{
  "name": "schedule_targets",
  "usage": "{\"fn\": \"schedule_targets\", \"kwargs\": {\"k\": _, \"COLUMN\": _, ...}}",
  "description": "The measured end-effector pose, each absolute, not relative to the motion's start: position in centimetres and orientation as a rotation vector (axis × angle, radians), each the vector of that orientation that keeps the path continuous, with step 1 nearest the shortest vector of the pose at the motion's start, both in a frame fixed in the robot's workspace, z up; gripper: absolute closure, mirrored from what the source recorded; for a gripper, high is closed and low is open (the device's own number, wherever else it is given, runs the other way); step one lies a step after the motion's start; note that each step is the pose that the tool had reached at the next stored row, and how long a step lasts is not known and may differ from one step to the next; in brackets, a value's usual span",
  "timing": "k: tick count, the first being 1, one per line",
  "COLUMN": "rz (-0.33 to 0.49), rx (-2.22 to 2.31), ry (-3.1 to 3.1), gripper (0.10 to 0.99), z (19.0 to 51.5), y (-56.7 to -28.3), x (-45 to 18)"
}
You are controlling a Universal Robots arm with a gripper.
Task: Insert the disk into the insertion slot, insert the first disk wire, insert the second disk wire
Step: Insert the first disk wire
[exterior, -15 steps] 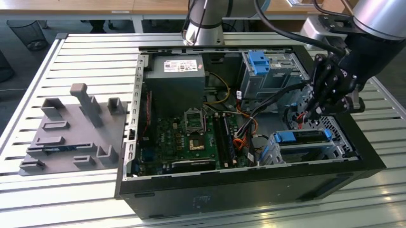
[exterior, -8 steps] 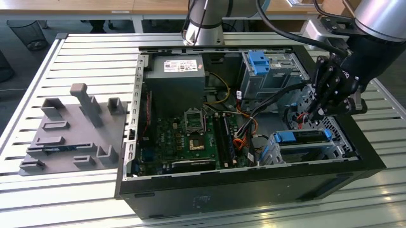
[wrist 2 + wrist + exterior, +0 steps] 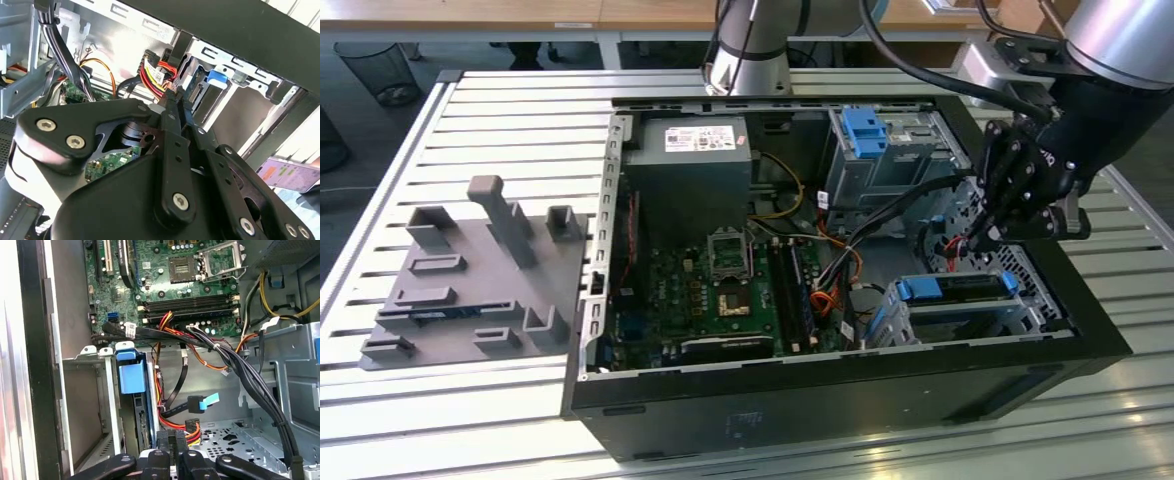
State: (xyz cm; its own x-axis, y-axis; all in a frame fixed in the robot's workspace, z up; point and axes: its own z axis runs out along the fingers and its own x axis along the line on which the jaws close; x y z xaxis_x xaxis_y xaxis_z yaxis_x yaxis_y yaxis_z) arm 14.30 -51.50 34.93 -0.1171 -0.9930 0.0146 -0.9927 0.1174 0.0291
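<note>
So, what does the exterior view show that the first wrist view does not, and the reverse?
Exterior view, not the first wrist view: the grey plastic fixture plate with upright blocks and the slatted metal table. The reverse: a black cable plug with a light-blue tab. Both: the green motherboard, the blue-framed grey disk, the black claw.

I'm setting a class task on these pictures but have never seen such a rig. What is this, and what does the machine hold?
A grey robot arm reaches into an open black computer case on a slatted metal table. One picture is taken from outside; two come from cameras at the arm's wrist, looking past its black tool. The grey metal disk in its blue carrier sits in the low perforated grey cage. The tool appears shut on the plug of a red, yellow and black wire bundle. A grey fixture tray lies beside the case.
</note>
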Motion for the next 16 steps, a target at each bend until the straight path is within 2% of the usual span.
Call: {"fn": "schedule_targets", "kwargs": {"k": 16, "rz": -0.014, "rx": 2.187, "ry": -2.214, "gripper": 0.922, "z": 34.82, "y": -52.09, "x": 14.15}}
